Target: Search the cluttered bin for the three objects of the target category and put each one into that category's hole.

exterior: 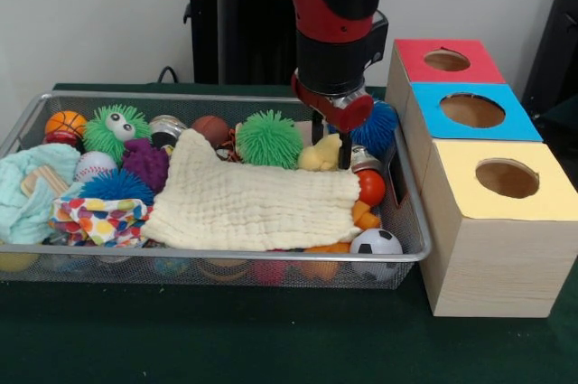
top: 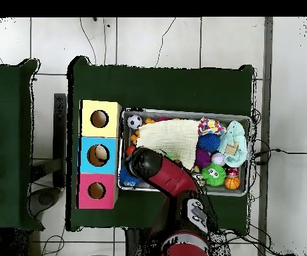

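The bin [exterior: 217, 255] is a silver mesh basket full of toys; it also shows in the overhead view [top: 183, 111]. My gripper [exterior: 331, 154] hangs low over its right end, open, with its fingers [exterior: 345, 151] either side of a yellow soft toy [exterior: 321, 158]. I cannot tell if they touch it. In the overhead view the arm [top: 157, 170] hides the gripper. The hole [exterior: 446, 60] in the red-topped box is the farthest of three, to the right of the bin; from overhead the hole [top: 97, 191] lies nearest the robot's base.
A cream cloth [exterior: 248, 203] covers the bin's middle. Around the gripper are a green spiky ball [exterior: 269, 138], a blue spiky ball [exterior: 379, 126] and an orange ball [exterior: 370, 187]. A soccer ball [exterior: 376, 244] sits front right. Blue-topped [exterior: 510, 117] and yellow-topped [exterior: 542, 199] boxes stand nearer.
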`<action>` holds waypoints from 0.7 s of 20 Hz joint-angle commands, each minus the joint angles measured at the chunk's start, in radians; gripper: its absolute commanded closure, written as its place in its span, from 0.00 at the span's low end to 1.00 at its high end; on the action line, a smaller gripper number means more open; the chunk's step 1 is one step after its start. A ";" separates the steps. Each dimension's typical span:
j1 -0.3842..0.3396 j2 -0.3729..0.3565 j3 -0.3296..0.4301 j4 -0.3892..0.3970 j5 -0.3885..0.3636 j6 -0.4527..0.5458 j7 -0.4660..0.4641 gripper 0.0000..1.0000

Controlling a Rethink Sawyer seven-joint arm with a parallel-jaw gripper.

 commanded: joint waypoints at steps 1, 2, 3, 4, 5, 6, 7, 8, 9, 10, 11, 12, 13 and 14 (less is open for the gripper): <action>0.015 0.089 0.007 -0.034 -0.042 0.203 0.143 0.00; 0.010 0.095 0.012 -0.029 -0.040 0.183 0.137 0.00; 0.006 0.104 0.017 -0.030 -0.035 0.161 0.134 0.00; -0.005 0.114 0.028 -0.027 -0.030 0.128 0.127 0.00; -0.009 0.121 0.033 -0.029 -0.027 0.107 0.124 0.00; -0.022 0.133 0.049 -0.028 -0.019 0.059 0.119 0.00; -0.024 0.139 0.053 -0.031 -0.017 0.038 0.119 0.00; -0.034 0.148 0.067 -0.027 -0.015 -0.010 0.115 0.00; -0.049 0.155 0.089 -0.020 -0.015 -0.065 0.115 0.00; -0.064 0.161 0.110 -0.013 -0.015 -0.121 0.114 0.00; -0.089 0.166 0.144 -0.002 -0.029 -0.211 0.115 0.00; -0.100 0.172 0.158 0.002 -0.038 -0.246 0.119 0.00; -0.110 0.178 0.173 0.006 -0.047 -0.282 0.124 0.00; -0.109 0.185 0.170 -0.001 -0.055 -0.290 0.121 0.00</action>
